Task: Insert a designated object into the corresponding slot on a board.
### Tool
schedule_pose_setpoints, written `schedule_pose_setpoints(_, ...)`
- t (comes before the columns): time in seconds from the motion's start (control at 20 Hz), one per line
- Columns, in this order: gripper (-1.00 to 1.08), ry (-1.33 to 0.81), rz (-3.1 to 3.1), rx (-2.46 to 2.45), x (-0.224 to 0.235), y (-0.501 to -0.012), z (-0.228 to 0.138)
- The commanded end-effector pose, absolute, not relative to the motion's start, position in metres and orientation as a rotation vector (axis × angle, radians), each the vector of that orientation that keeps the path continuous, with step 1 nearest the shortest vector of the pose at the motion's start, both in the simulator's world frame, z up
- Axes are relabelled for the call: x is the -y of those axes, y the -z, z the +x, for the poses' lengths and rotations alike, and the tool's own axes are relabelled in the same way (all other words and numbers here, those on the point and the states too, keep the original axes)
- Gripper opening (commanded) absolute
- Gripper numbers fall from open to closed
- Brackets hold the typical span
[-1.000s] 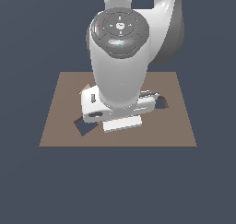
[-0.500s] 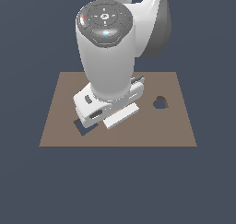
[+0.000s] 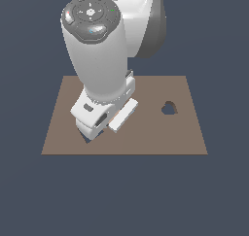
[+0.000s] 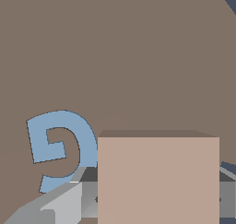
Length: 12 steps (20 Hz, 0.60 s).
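Holding tan-pink square tile (image 4: 158, 179) between gripper (image 4: 152, 200) fingers, I see jaws closed on its sides, low over brown board (image 3: 160, 138); blue letter G (image 4: 62, 147) lies just beside tile.

Board (image 3: 160, 135): flat matt brown, smooth, no grain or sheen. Square tile (image 4: 158, 177): matt tan-pink, uniform, smooth faces. Blue letter G (image 4: 64, 147), just beside tile: matt, flat colour. Arm (image 3: 99, 65) above board: glossy white shell, plastic-like, soft highlights; cap dark grey, semi-gloss. Gripper (image 4: 138, 202) fingers (image 4: 62, 204) behind tile: grey, possibly brushed metal, hard to tell.
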State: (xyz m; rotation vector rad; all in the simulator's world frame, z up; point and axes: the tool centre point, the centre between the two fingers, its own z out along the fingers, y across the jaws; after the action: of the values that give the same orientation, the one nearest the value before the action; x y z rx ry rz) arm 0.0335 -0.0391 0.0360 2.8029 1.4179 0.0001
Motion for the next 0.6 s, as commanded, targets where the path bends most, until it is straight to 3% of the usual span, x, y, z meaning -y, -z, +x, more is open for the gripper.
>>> schedule_pose_setpoints(0.0, -1.0, -0.001, 2.733, -1.547, 0.045, -0.037, 0.033)
schedule_pose_setpoints(0.55, -1.0, -0.001, 2.374, -2.054, 0.072, -0.038, 0.037)
